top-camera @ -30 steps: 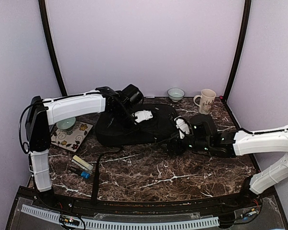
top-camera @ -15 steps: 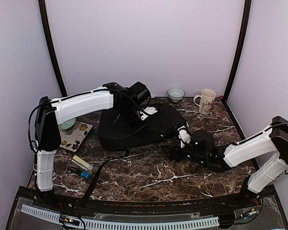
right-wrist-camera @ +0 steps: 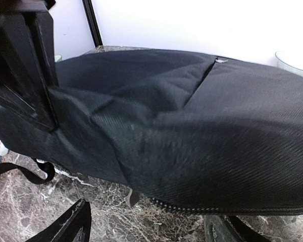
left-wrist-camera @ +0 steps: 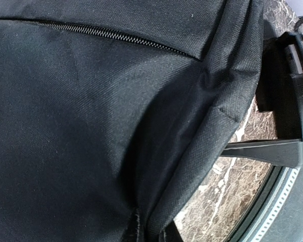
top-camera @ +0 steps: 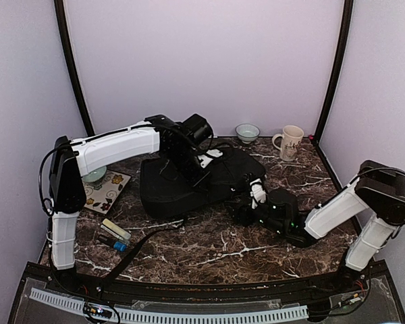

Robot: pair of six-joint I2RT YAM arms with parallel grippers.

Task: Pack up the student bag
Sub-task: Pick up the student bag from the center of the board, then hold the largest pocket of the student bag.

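The student bag [top-camera: 182, 185], a large black fabric backpack, lies flat at mid-table, with one long strap [top-camera: 145, 237] trailing to the front edge. My left gripper [top-camera: 204, 174] is on top of it and is shut on a pinched fold of its fabric [left-wrist-camera: 151, 229]. The bag fills the left wrist view [left-wrist-camera: 91, 116], with a closed zipper [left-wrist-camera: 101, 34] across the top. My right gripper [top-camera: 235, 210] is open and low at the bag's front right edge. In the right wrist view its fingers [right-wrist-camera: 73, 227] flank a zipper pull [right-wrist-camera: 134, 195] under the bag's side [right-wrist-camera: 202, 131], touching nothing.
A cream mug [top-camera: 289, 142] and a small bowl [top-camera: 247, 131] stand at the back right. A teal bowl [top-camera: 93, 174], a patterned tile [top-camera: 102, 191] and a few pens or markers [top-camera: 115, 236] lie at the left.
The left gripper has pulled the bag's top slightly right. The right arm has folded back, and its gripper has dropped to the bag's front right edge.
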